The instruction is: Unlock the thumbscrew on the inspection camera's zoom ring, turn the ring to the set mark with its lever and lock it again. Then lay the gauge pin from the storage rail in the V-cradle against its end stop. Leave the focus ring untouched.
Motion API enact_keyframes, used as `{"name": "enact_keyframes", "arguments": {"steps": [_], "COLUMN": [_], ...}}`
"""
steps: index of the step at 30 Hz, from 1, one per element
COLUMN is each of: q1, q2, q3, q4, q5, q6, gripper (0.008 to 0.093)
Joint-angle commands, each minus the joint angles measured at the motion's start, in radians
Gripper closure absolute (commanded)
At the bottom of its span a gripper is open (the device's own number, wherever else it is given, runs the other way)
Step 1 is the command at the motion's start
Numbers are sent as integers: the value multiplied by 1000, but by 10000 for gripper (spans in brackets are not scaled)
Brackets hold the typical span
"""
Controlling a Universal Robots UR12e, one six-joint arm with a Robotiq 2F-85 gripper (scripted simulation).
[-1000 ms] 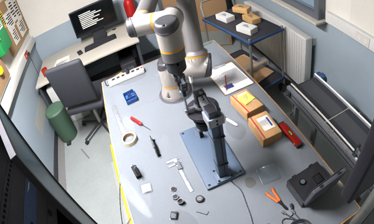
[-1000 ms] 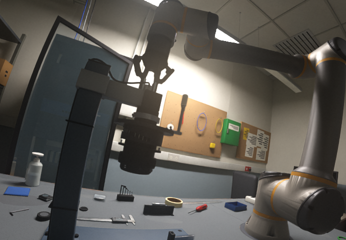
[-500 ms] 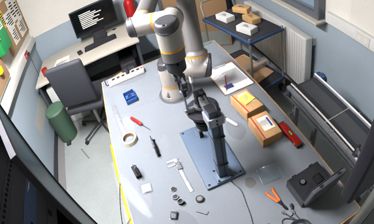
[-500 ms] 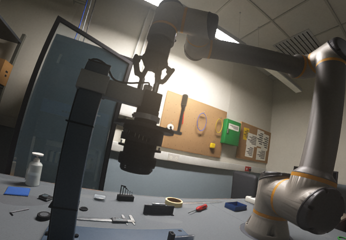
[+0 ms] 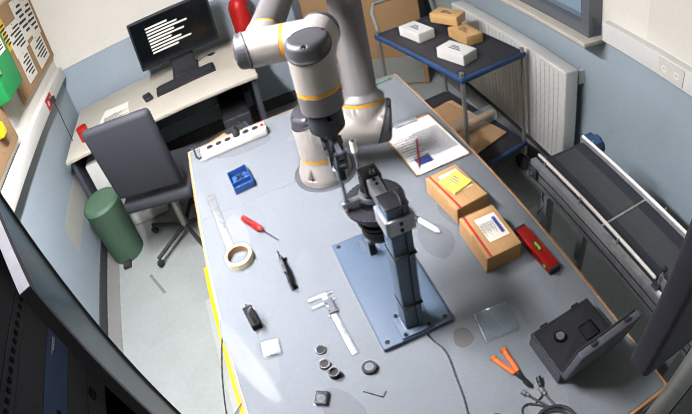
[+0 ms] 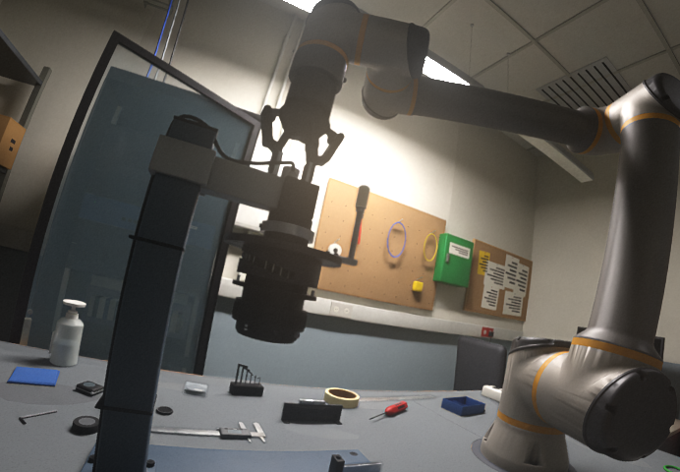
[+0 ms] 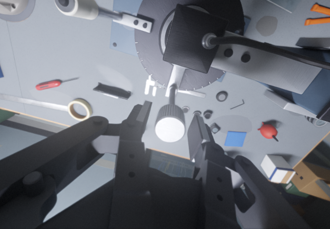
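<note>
The knurled thumbscrew (image 7: 170, 125) stands up from the zoom ring (image 7: 154, 60) of the inspection camera (image 5: 374, 206), between the fingers of my gripper (image 7: 171, 118). The gripper is open and holds nothing. In the wrist camera the white-handled lever (image 7: 75, 7) sticks out from the ring at the upper left. The camera hangs lens down from a dark post (image 5: 408, 268) on a blue base plate (image 5: 390, 288). The black V-cradle (image 7: 112, 91) lies on the table by the tape roll. I cannot make out the gauge pin or the storage rail.
Behind the camera stands the arm's base (image 5: 317, 165), with a clipboard (image 5: 427, 143) beside it. Two cardboard boxes (image 5: 472, 216) lie right of the post. A screwdriver (image 5: 256, 225), tape roll (image 5: 238, 256), caliper (image 5: 334, 319) and small discs lie left and in front.
</note>
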Motion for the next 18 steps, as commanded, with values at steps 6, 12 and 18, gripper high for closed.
{"name": "enact_keyframes", "arguments": {"steps": [6,12,18], "q1": [0,0,0], "q2": [-2,-4,-5], "q3": [-13,-40,-72], "q4": [12,41,75], "q5": [0,0,0], "q6": [0,0,0], "gripper": [534,534,534]}}
